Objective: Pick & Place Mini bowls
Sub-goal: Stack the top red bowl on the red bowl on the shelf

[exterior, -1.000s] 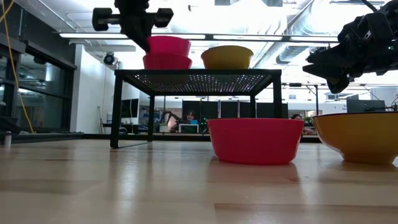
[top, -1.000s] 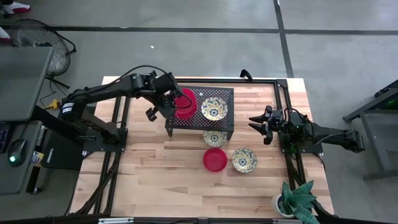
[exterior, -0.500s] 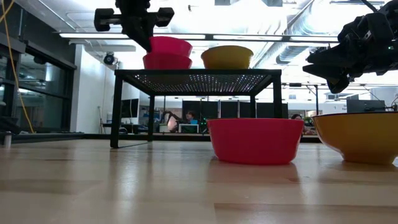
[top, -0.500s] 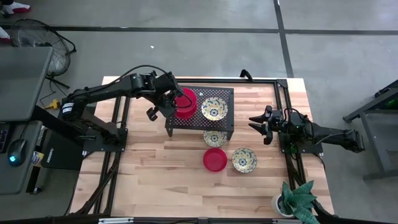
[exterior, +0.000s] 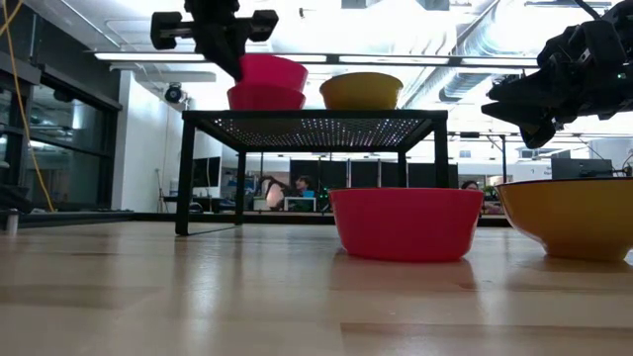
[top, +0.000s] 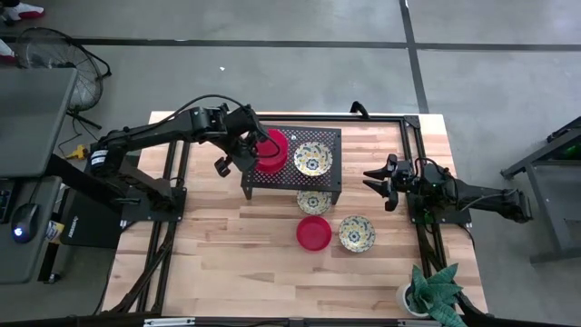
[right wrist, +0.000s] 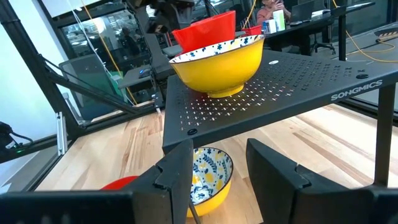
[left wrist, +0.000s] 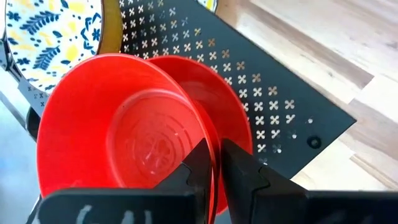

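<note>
My left gripper [top: 251, 151] is over the left end of the black perforated stand [top: 292, 178], shut on a red mini bowl [left wrist: 127, 140]. That bowl sits tilted in a second red bowl [exterior: 267, 97] on the stand top. A floral bowl [top: 313, 158] stands beside them on the stand. Another floral bowl [top: 313, 201] rests on the table, half under the stand. A third red bowl [top: 314, 232] and a floral bowl [top: 357, 232] sit on the table nearer me. My right gripper [right wrist: 217, 177] waits open at the table's right. My left gripper pinches the upper red bowl by its rim [left wrist: 213, 163], one finger [left wrist: 198, 167] inside the bowl and the other [left wrist: 241, 171] outside. It comes from above, slanting in from the table's left. The bowl is tilted, its base down inside the second red bowl [left wrist: 231, 106].
The stand's legs [exterior: 184, 173] raise its top above the table. A potted plant [top: 434, 291] stands at the near right corner. A black frame rail [top: 413, 136] runs along the table's right side. Bare wood [top: 227, 245] lies near and left of the bowls.
</note>
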### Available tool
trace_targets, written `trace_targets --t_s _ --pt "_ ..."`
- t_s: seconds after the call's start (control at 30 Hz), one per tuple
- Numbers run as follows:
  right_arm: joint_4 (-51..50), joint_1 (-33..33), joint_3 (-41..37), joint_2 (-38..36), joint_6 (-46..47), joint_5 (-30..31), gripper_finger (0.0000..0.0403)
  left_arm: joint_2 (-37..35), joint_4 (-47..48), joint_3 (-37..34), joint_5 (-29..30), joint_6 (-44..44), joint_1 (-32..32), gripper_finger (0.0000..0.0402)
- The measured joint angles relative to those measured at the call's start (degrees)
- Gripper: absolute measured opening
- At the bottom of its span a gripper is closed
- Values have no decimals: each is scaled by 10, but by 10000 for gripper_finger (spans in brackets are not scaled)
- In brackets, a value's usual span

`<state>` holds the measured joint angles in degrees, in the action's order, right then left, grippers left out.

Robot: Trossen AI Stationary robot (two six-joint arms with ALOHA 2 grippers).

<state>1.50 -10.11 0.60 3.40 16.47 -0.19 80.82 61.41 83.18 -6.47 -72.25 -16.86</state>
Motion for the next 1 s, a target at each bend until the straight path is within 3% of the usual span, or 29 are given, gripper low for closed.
trace_targets --t_s 0.57,1.0 --pt "0 0 0 0 0 0 138 0 -5 0 -6 -1 0 29" --pt "0 0 0 0 0 0 138 0 -7 0 13 -7 2 111"
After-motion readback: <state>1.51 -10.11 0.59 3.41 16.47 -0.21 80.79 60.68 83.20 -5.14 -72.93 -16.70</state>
